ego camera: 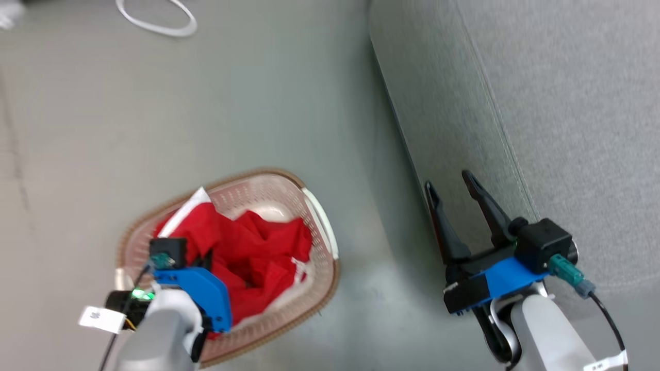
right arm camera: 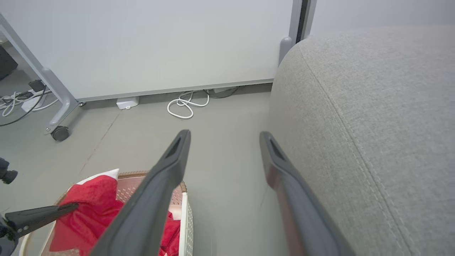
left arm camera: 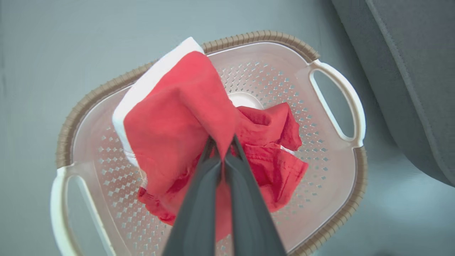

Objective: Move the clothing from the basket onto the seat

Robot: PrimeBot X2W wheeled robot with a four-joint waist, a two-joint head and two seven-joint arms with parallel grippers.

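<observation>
The cream basket [ego camera: 324, 226] with a brown rim stands on the floor left of the grey seat [ego camera: 567, 103]. Red clothing [ego camera: 258, 247] with a white panel lies bunched inside it. In the left wrist view my left gripper [left arm camera: 222, 140] is shut on a fold of the clothing [left arm camera: 177, 113], which rises in a peak over the basket [left arm camera: 334, 92]; more red fabric [left arm camera: 277, 156] lies below. My right gripper [ego camera: 447, 180] is open with nothing between its fingers, beside the front face of the seat [right arm camera: 373, 106]. The right wrist view shows the right gripper [right arm camera: 224, 134] above bare floor.
A white cable coil [ego camera: 154, 20] lies on the floor beyond the basket, near a white wall panel [right arm camera: 177, 42]. A wheeled grey frame leg [right arm camera: 58, 131] and more cables [right arm camera: 14, 101] stand at the far left. Grey floor separates the basket from the seat.
</observation>
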